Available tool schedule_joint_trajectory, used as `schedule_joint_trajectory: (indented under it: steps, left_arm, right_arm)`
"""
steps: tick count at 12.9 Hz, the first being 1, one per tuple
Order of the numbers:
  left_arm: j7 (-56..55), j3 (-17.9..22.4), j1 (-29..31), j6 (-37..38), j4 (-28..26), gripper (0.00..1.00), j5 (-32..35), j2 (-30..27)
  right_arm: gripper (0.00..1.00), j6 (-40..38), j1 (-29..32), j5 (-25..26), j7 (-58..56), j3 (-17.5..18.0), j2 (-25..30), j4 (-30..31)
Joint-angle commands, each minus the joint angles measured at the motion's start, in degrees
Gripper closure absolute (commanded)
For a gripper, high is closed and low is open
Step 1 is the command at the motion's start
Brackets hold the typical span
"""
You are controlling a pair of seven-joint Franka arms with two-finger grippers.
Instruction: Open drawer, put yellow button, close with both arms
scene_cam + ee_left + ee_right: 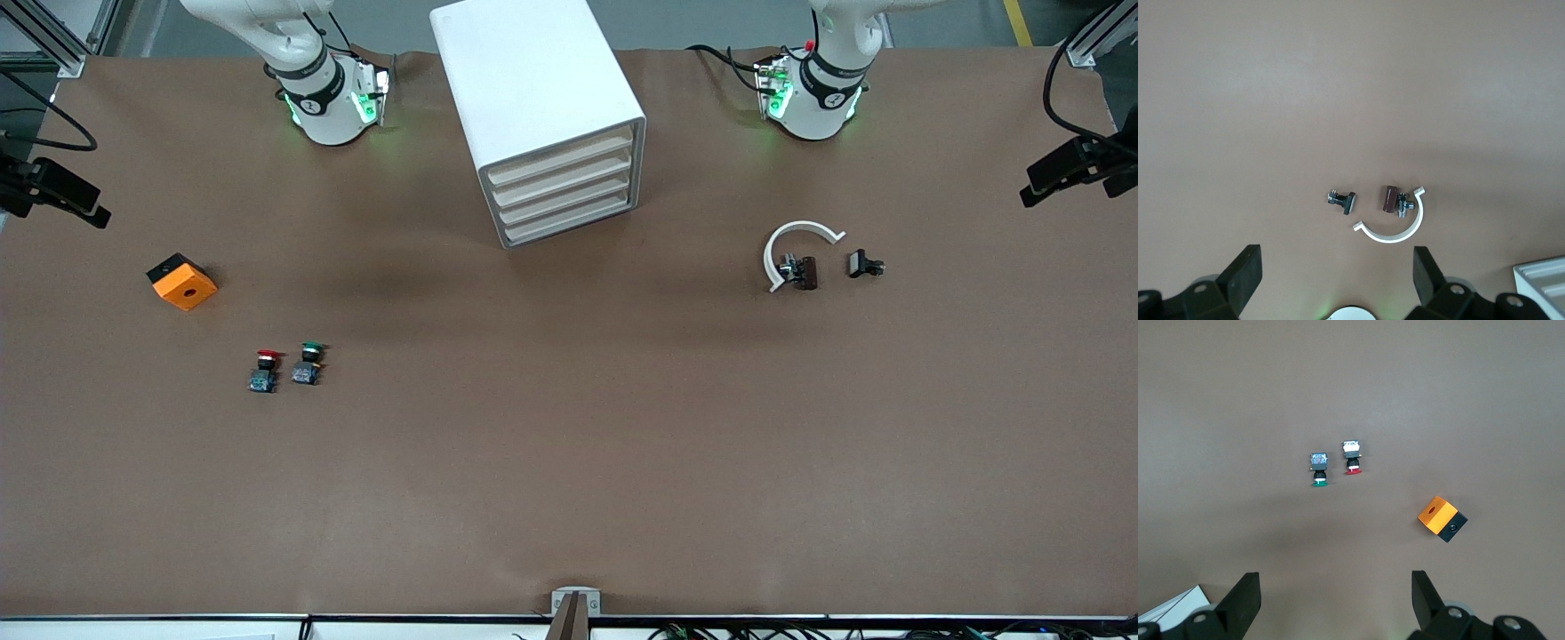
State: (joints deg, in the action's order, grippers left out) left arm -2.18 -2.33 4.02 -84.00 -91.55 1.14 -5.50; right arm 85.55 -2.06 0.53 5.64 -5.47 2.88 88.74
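So, front view first: the job looks unstarted. The drawer, top one in the cabinet, is shut, midway between the two arm bases. Its front faces the camera, turned a bit toward the left arm's end, long side running across. I can't find a yellow button, only an orange block.

Left wrist view: the left gripper hangs open and empty over a white clip.

Right wrist view: the right gripper is open too, high above the table. Next, I think, a gripper must pull the drawer's front.

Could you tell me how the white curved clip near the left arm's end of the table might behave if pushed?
The white curved clip looks thin and open-ended, so it probably flexes. Lying flat, it should slide rather than roll, likely dragging the brown fitting touching it.
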Motion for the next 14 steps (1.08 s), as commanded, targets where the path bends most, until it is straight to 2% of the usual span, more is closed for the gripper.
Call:
schedule_joint_trajectory:
  steps: [1,5,14]
  left_arm:
    - [1.30,-0.04,-1.20,-0.64,-4.07,0.00,0.44,-3.72]
    - [1.30,-2.41,-1.91,-1.43,-5.92,0.00,0.35,-5.13]
    - [1.13,-2.86,-1.82,-3.72,-5.49,0.00,0.00,-3.29]
  right_arm:
    - [0.00,-0.39,-0.14,0.00,-0.28,0.02,-0.51,-1.29]
    - [0.00,-0.30,0.13,0.00,-0.28,0.02,-0.51,-1.29]
    - [0.00,-0.39,0.65,0.00,-0.28,-0.07,-0.60,-1.29]
